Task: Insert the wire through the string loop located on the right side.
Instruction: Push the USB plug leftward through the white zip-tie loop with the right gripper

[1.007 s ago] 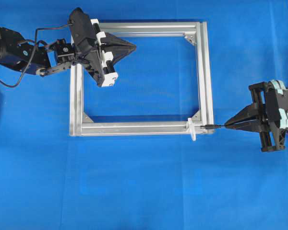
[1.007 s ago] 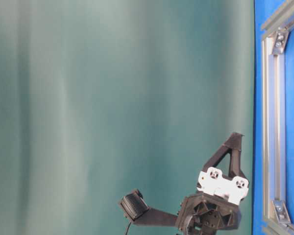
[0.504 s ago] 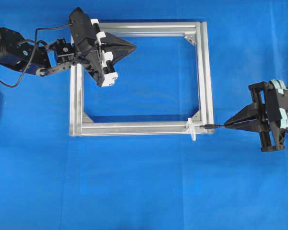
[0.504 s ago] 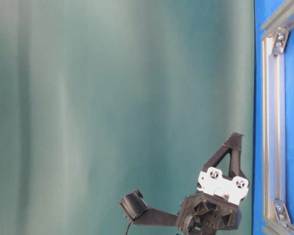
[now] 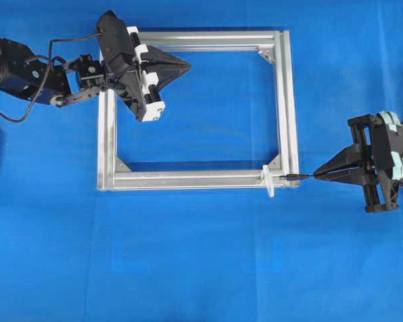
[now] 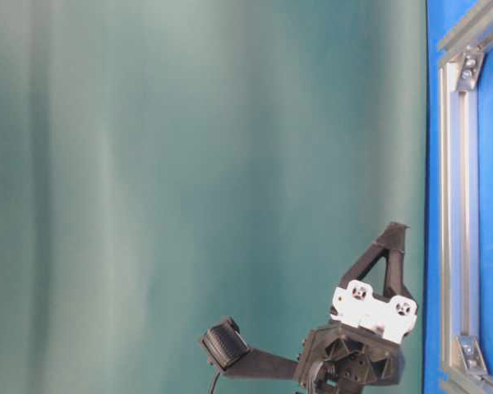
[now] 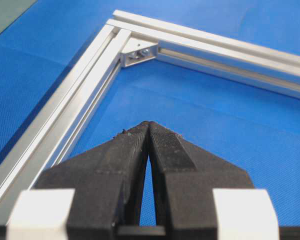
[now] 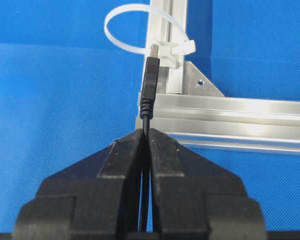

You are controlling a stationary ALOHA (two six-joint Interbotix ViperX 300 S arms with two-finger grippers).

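On a blue table, the right gripper [image 8: 146, 134] is clamped on the wire [image 8: 146, 120], its plug pointing at the white string loop [image 8: 127, 27] tied to the metal frame [image 5: 287, 100] near its lower right corner. The left gripper [image 7: 149, 125] is closed and empty, hovering over the frame's top left corner.

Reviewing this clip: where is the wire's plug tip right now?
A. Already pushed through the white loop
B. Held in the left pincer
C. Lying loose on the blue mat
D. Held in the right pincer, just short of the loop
D: the right pincer is shut on the wire, and the plug tip sits at the aluminium frame with the string loop beyond it.
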